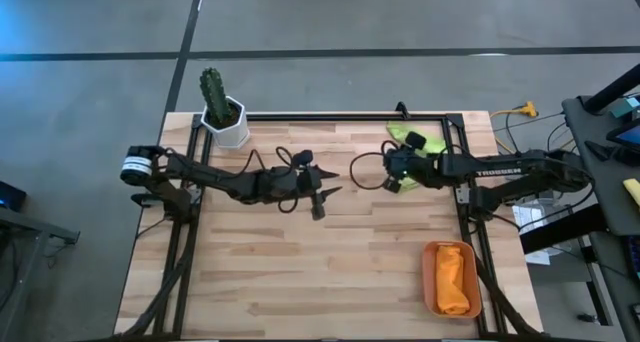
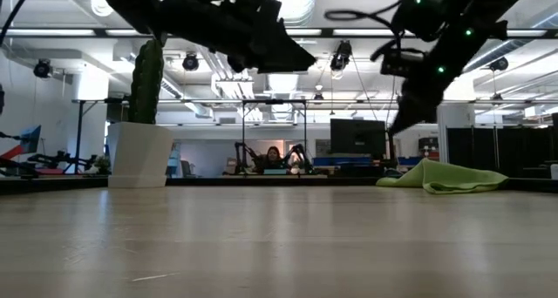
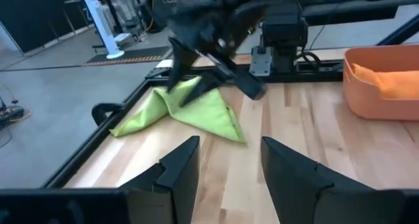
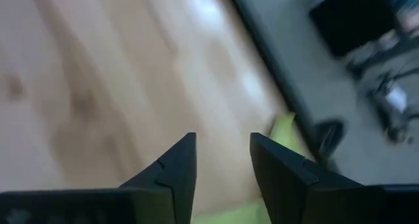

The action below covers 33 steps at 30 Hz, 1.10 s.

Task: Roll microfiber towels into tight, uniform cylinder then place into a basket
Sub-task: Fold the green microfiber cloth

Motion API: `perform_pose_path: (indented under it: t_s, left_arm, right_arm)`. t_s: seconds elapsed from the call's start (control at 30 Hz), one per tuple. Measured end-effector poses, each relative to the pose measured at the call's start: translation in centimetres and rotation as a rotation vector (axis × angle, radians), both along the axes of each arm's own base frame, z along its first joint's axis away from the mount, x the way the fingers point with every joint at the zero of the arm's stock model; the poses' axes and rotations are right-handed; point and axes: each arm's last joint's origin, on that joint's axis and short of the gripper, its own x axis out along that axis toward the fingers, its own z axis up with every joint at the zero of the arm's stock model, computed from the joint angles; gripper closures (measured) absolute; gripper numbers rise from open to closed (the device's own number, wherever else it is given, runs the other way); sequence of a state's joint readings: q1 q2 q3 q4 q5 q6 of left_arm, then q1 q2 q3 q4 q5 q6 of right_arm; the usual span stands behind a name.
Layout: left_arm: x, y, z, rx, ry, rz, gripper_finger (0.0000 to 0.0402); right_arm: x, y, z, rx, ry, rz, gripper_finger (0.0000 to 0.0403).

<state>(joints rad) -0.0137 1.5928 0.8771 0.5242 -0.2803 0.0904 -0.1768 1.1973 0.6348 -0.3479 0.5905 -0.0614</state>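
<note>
Your right gripper (image 4: 222, 162): fingers parted, empty, above the table (image 1: 330, 252); green towel (image 4: 283, 129) mostly hidden behind them.

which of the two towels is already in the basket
The orange towel, lying in the basket at the table's near right; the green towel lies crumpled on the table's far edge.
</note>
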Motion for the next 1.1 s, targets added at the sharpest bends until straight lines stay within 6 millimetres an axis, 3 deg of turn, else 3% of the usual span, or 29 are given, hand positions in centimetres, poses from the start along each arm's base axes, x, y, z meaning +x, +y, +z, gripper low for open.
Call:
perform_pose_path:
  t_s: [0.23, 0.47, 0.67, 1.1]
  left_arm:
    - [0.2, 0.3, 0.2, 0.001, -0.038, -0.010, 0.0254]
    - [0.2, 0.2, 0.1, -0.010, -0.035, -0.012, 0.0254]
    - [0.2, 0.1, 0.1, -0.060, -0.049, -0.012, 0.0254]
    - [0.1, -0.4, -0.1, -0.093, -0.049, -0.017, 0.0254]
  right_arm:
    - [-1.1, 0.5, -1.0, 0.189, 0.061, -0.020, 0.0261]
    - [-1.4, 0.8, -1.8, 0.277, 0.070, -0.004, 0.0208]
    - [-2.9, 1.1, -4.0, 0.303, 0.165, -0.018, 0.0174]
    - [-3.1, 1.3, -4.7, 0.320, 0.154, 0.028, 0.0184]
